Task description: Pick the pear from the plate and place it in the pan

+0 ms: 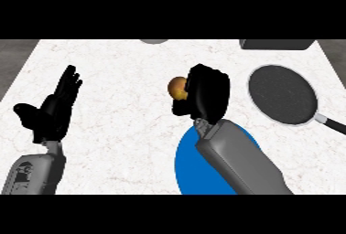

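Head view showed the right hand (206,93) curled round the pear (178,87), whose brown-gold side peeked out at nine o'clock from the black fingers. The fruit was off the blue plate (192,169), which lay at about six o'clock from the hand, partly hidden under the grey right forearm. The pan (282,94), dark inside with a pale rim, sat at three o'clock from the hand, near but apart from it, its handle running off towards four o'clock. The left hand (54,107) rested open at the nine o'clock side of the counter (128,146), fingers straight and pointing up, holding nothing. As a judgement, the pick looked done: the pear was gripped and appeared lifted off the plate, though its height above the counter could not be told. What remained was the carry across to three o'clock, over the pan's rim, and the release inside it.
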